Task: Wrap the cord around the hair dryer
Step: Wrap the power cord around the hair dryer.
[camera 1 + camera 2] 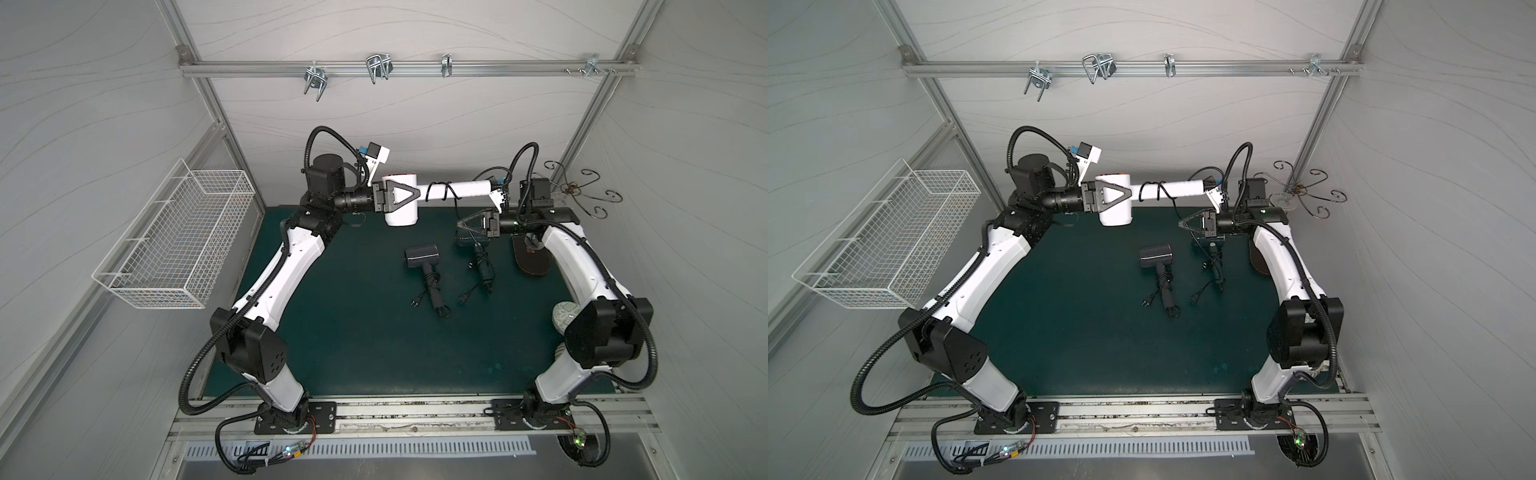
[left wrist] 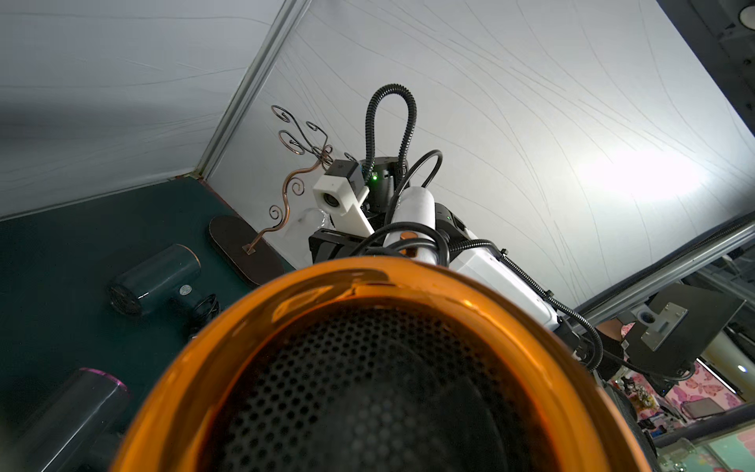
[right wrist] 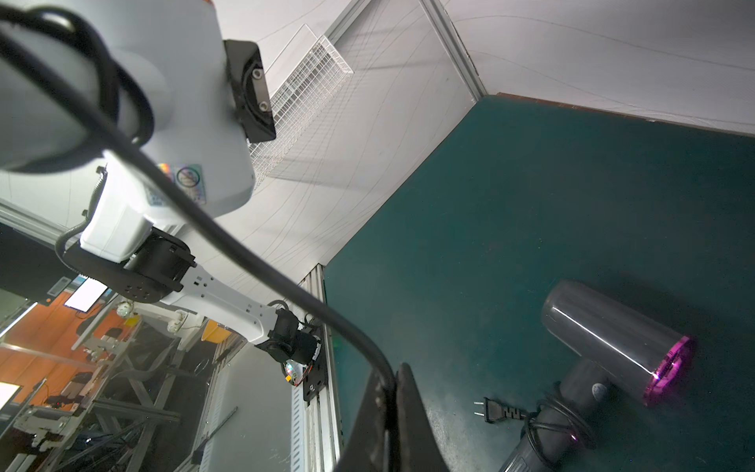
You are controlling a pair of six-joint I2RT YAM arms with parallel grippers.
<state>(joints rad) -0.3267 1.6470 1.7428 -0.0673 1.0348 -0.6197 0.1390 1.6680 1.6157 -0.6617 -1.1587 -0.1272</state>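
1. While I watch both top views, the left gripper (image 1: 409, 194) holds the white plastic hair dryer (image 1: 400, 217) clear of the dark green tabletop (image 1: 353, 340) in the upper middle of the frame, with its jaws clamped across the barrel.
2. The dryer's handle points toward the right of the frame, roughly level, and the black rubber cord (image 1: 446, 192) loops around it in a couple of turns.
3. From the handle the cord drops to the right gripper (image 1: 462, 226), just below the handle's far end. The right wrist view shows those jaws pressed together on the cord.
4. On the left wrist view, the barrel's orange metallic rim (image 2: 192, 367) and black perforated grille fill the lower frame.
5. Two more dryers lie on the tabletop. A dark grey cylindrical hair dryer (image 1: 420, 257) sits at centre with its own cord wound on its handle. A dark teal hair dryer (image 1: 466, 245) lies under the right gripper.
6. A white wire basket (image 1: 178, 237) hangs on the wall at the left of the frame, and a curly metal wire stand (image 1: 582, 187) is at the upper right.
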